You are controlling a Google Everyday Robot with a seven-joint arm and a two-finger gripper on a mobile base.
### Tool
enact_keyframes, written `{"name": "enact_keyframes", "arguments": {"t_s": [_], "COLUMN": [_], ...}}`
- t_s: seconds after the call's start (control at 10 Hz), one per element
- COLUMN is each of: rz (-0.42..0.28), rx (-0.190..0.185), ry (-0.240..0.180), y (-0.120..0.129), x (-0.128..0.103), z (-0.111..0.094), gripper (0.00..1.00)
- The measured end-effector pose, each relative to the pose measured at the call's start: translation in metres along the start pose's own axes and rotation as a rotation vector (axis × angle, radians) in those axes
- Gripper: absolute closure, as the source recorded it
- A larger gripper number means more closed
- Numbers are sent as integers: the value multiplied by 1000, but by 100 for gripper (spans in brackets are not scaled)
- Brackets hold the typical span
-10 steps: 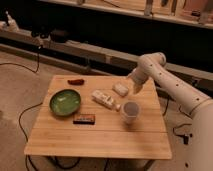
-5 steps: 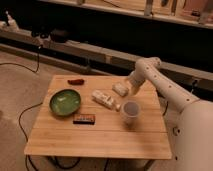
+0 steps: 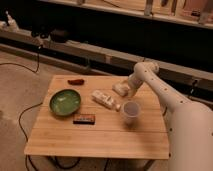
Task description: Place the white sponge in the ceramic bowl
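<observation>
The white sponge (image 3: 120, 89) lies on the wooden table (image 3: 100, 137) near its far right side. The gripper (image 3: 130, 90) is at the sponge's right edge, low over the table, with the arm reaching in from the right. The green ceramic bowl (image 3: 65, 102) sits on the left part of the table, well apart from the sponge and the gripper. I cannot tell whether the gripper touches the sponge.
A longer white packet (image 3: 105, 98) lies between bowl and sponge. A white cup (image 3: 131, 111) stands just in front of the gripper. A dark flat bar (image 3: 84, 118) lies in front of the bowl. A small reddish item (image 3: 76, 81) lies at the far left edge.
The arm has swung left and down, bringing the gripper from above the cup's far side to the right edge of the sponge. The objects on the table have not moved.
</observation>
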Motion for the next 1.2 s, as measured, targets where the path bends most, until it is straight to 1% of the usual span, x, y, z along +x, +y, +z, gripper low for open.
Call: {"name": "enact_keyframes", "arguments": {"t_s": [0.2,0.3,0.4,0.7,0.9,1.1,1.2], "rz": [0,-5,-11,-23,-29,-30,-40], "rx": [10,19,27,30,24,24,35], "ry": [0,0,-1,-4,-9,-12,-7], "y": [-3,-6,-9,-14,-13,-16,-25], "x": [6,8,9,9,9,9,8], "z": [9,13,16,23,25,21,11], "gripper": [36,43,54,83,99,100,100]}}
